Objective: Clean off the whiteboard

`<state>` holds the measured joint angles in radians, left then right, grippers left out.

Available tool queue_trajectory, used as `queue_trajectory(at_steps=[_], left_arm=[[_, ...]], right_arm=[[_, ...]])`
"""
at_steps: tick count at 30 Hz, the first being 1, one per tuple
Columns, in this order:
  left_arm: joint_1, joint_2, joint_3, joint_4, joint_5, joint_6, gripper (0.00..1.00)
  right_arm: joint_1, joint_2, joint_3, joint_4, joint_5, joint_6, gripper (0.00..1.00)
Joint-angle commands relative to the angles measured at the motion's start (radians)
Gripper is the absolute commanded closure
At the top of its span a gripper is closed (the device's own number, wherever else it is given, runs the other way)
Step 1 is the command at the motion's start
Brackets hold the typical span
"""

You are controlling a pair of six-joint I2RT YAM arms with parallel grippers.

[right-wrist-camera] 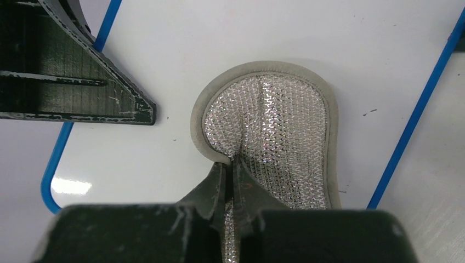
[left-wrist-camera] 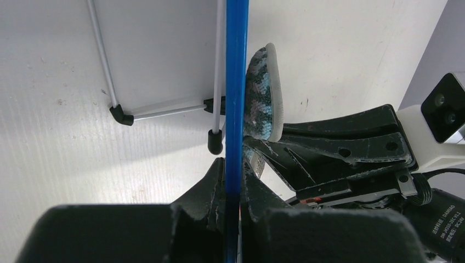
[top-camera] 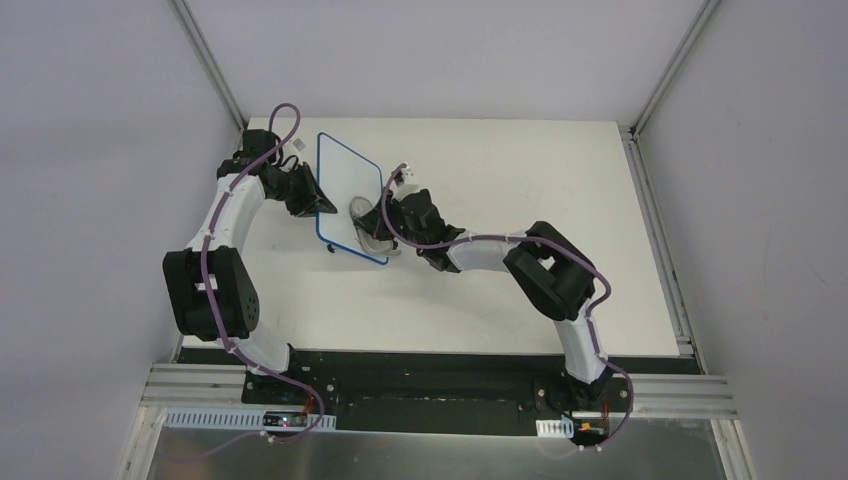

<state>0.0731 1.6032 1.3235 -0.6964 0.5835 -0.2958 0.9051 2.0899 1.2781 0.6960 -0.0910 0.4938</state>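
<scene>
The whiteboard (top-camera: 348,190), white with a blue rim, stands tilted at the table's far left; its face shows no writing. My left gripper (top-camera: 322,203) is shut on its left rim, seen edge-on as a blue strip (left-wrist-camera: 236,98) between the jaws, with the board's wire stand and black feet (left-wrist-camera: 215,141) behind. My right gripper (top-camera: 385,218) is shut on a fold of a silver mesh scrubbing pad (right-wrist-camera: 274,137) with a grey border, pressed flat against the board's face (right-wrist-camera: 164,148). The pad (top-camera: 364,222) lies near the board's lower right part. Its patterned edge (left-wrist-camera: 263,93) shows beside the rim.
The white table (top-camera: 520,180) has metal frame rails along its sides and grey walls around it. The left gripper's finger (right-wrist-camera: 71,82) shows at the board's far rim in the right wrist view. The right arm's links (top-camera: 550,270) stretch across the middle.
</scene>
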Motion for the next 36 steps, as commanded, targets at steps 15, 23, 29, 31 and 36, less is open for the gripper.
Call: queue_trajectory(at_steps=[15,23,29,31,36], left_arm=[[-0.052,0.035,-0.045,-0.046,-0.032,0.011,1.0],[-0.052,0.037,-0.041,-0.045,-0.028,0.009,1.0],[-0.052,0.028,-0.05,-0.04,-0.031,0.007,1.0],[-0.054,0.03,-0.049,-0.04,-0.03,0.007,1.0],[-0.055,0.027,-0.047,-0.041,-0.032,0.008,1.0]], right_arm=[[0.194,-0.008,-0.014,-0.201,0.055,0.106,1.0],[0.141,-0.031,-0.273,-0.092,0.127,0.204,1.0],[0.152,-0.054,-0.245,-0.144,0.155,0.184,1.0],[0.182,-0.065,-0.169,-0.245,0.183,0.139,1.0],[0.317,-0.115,0.047,-0.345,0.199,0.03,1.0]])
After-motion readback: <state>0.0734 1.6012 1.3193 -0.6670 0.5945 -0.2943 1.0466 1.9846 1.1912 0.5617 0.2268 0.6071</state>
